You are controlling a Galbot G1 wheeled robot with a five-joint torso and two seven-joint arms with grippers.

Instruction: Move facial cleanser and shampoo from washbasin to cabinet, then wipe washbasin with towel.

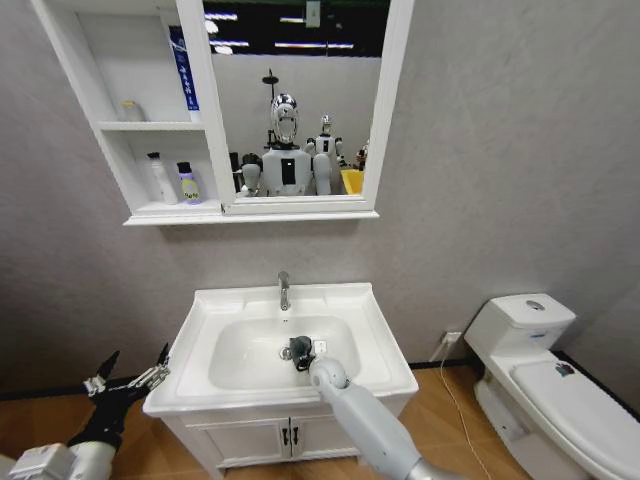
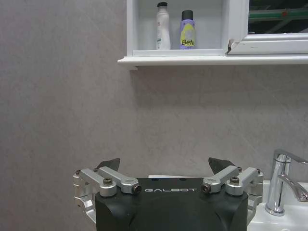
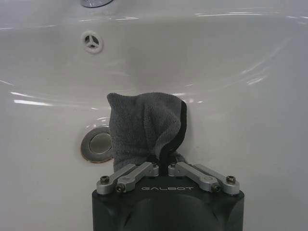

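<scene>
Right gripper [image 3: 163, 166] is clamped on the towel [image 3: 144, 125] low in the washbasin [image 3: 231, 72] bowl, drain [image 3: 100, 143] just beside. Thin pinch could slip, or cloth snag there. Left gripper [image 2: 166, 166] waits spread apart beside the basin.

bowl front open | tap [image 1: 284, 290] blocks rear rim | toilet [image 1: 545, 385] crowds rt side

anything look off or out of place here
Nothing stands out. The right end effector holds the towel inside the washbasin bowl, beside the drain. Two bottles stand upright on the cabinet lower shelf. The left end effector is open, left of the basin.
</scene>
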